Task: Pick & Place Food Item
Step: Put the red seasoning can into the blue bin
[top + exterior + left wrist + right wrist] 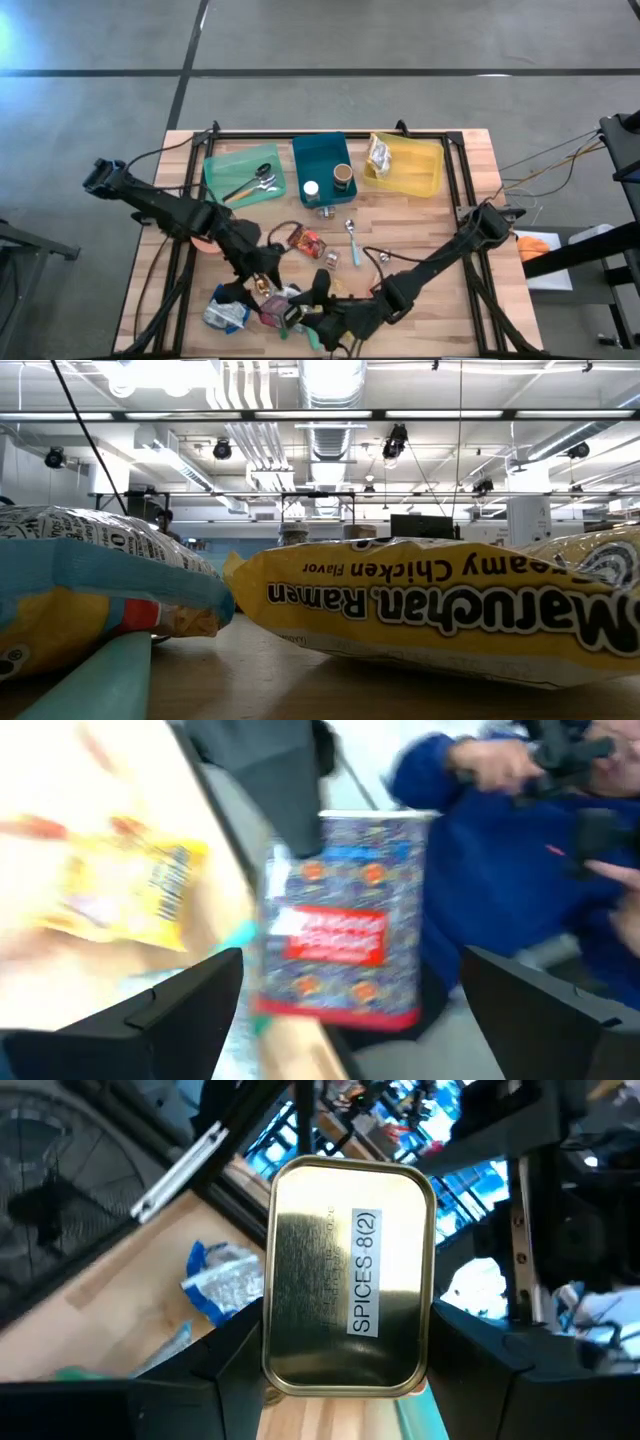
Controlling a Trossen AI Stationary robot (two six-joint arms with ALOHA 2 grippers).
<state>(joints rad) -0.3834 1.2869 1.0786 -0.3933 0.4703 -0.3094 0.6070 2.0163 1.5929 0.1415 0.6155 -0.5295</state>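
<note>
Brass-coloured and shiny, the tin (348, 1278) sits clamped between the right gripper's (345, 1350) fingers: a flat rectangular box with rounded corners and a white label reading "SPICES 8(2)". Seen from above, that gripper (318, 325) is high over the near edge of the wooden worktop (420, 225), above a cluster of food packets (225, 310). The left gripper (345, 995) has its fingers wide apart and grips nothing; past them is the blue patterned face of the same tin, with a red label, and a yellow packet (125, 890) lies to one side. From above, the left gripper (262, 262) hovers just beside the right one, near a red packet (307, 241). At the far edge sit a green tray (225, 165) with cutlery, a teal tray (305, 155) with two small jars, and a yellow tray (425, 175) with a bag. A spoon (352, 240) lies mid-worktop. At table height, a yellow ramen packet (440, 610) fills the foreground.
</note>
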